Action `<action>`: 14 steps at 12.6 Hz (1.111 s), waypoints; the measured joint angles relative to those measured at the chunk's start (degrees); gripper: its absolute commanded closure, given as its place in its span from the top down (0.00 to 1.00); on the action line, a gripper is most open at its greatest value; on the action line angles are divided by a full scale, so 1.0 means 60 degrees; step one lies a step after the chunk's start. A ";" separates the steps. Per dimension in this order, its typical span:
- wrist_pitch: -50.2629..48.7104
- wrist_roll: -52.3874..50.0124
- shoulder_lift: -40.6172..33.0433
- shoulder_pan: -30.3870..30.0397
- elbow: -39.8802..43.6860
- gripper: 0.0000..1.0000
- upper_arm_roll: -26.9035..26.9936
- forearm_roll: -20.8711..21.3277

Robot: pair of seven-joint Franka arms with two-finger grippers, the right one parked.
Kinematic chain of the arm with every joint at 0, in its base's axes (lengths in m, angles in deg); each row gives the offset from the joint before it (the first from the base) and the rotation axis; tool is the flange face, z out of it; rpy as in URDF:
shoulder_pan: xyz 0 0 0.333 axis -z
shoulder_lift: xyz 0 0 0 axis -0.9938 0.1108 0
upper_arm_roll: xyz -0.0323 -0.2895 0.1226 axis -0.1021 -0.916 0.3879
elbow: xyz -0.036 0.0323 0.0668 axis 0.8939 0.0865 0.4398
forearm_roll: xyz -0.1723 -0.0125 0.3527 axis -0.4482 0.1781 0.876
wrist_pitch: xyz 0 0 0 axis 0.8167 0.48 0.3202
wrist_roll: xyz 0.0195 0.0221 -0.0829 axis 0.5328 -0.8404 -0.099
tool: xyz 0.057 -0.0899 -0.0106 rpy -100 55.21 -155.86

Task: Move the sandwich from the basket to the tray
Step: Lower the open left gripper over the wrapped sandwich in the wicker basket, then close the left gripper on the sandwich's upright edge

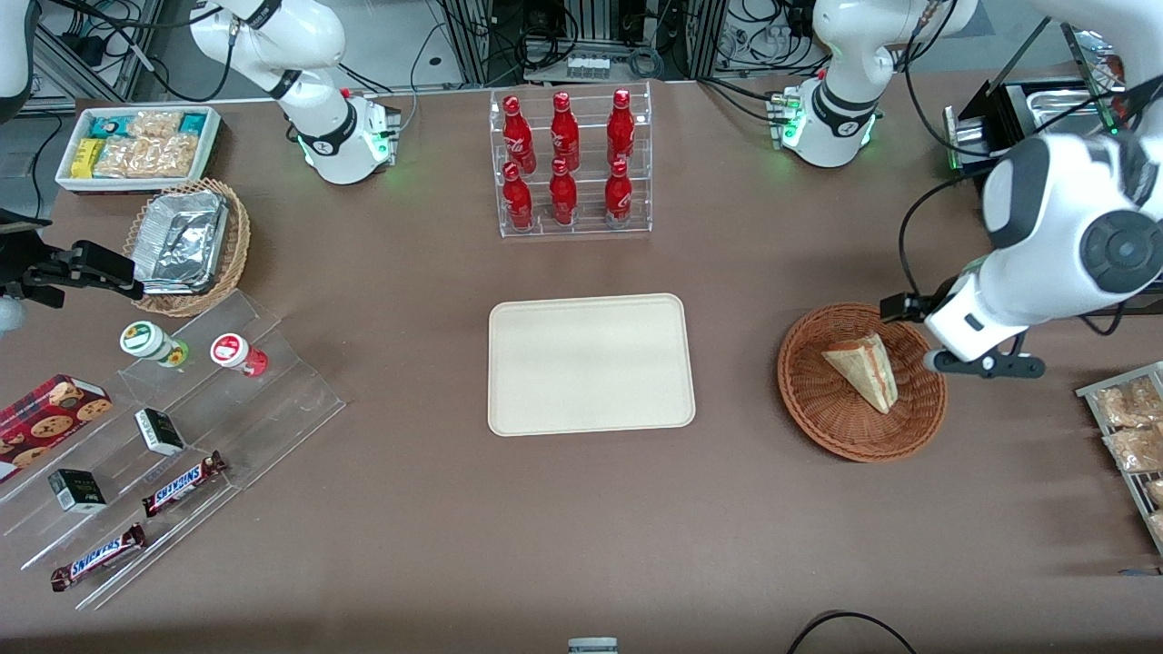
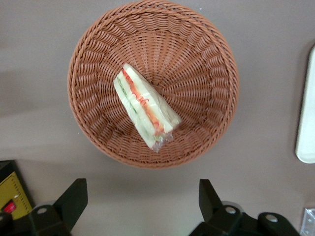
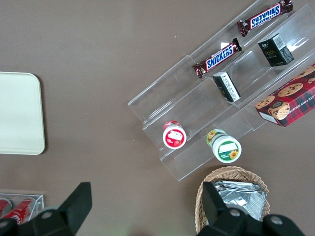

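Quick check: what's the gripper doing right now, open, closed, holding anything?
Gripper: open and empty, hovering above the basket; the sandwich lies in the basket, untouched.

The gripper (image 2: 142, 196) shows only its two spread fingertips; the rest runs off the picture's edge. The tray (image 2: 306, 113) is cut off, one rounded edge visible.

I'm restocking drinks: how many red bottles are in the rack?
6: three on the upper step, three on the lower step of the clear rack. None seem hidden. The gripper hangs above the basket, open.
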State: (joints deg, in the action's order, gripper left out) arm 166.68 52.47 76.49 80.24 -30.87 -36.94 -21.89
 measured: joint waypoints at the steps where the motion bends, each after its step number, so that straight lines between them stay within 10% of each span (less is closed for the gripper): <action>1: 0.0426 -0.0028 0.0092 -0.0059 -0.0233 1.00 0.0001 0.0000; 14: 0.3537 -0.6832 0.0646 -0.0122 -0.1838 1.00 -0.0028 0.0056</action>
State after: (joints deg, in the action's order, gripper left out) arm 187.91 11.48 80.37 79.51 -41.89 -37.10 -21.55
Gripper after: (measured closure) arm 0.000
